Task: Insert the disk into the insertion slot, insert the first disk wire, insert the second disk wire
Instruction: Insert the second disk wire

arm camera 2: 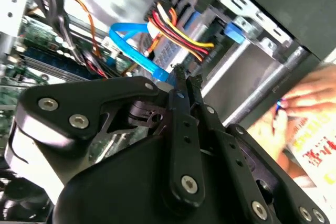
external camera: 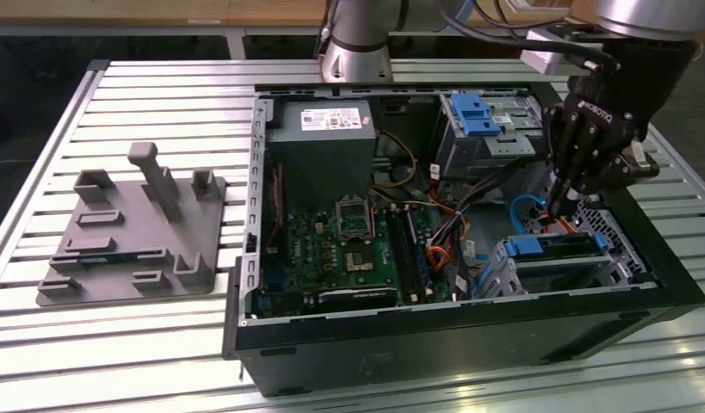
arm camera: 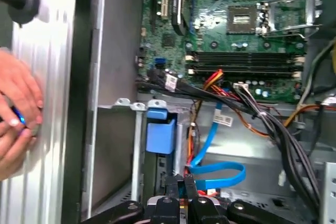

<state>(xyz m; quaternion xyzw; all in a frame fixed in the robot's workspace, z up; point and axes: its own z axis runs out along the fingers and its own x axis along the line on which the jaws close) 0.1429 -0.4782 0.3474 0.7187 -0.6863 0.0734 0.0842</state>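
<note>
A robot arm's gripper (external camera: 555, 209) hangs inside an open computer case (external camera: 444, 335) on a slatted metal table (external camera: 122, 344), its black fingers (arm camera 2: 181, 85) drawn together at the tips with what seems to be the end of the blue cable between them. In the exterior view the fingertips point down at the rear of the disk (external camera: 555, 247), which sits in the grey perforated slot (external camera: 614, 237) at about 4 o'clock in the case. The red-orange wire (arm camera 2: 178, 30) shows in the second wrist view, running into the end of the disk at about 12 o'clock from the fingertips. The blue cable (arm camera: 218, 174) loops just beside the fingertips in both wrist views; whether its plug is seated cannot be told. A silver bay with a blue latch (external camera: 476, 114) stands at about 1 o'clock in the case, close to the gripper. The green motherboard (external camera: 329, 249) fills the case floor toward 8 o'clock. A grey fixture (external camera: 134, 237) lies on the table at the exterior view's left. In the first wrist view a person's hand (arm camera: 16, 114) rests on the table outside the case wall.
</note>
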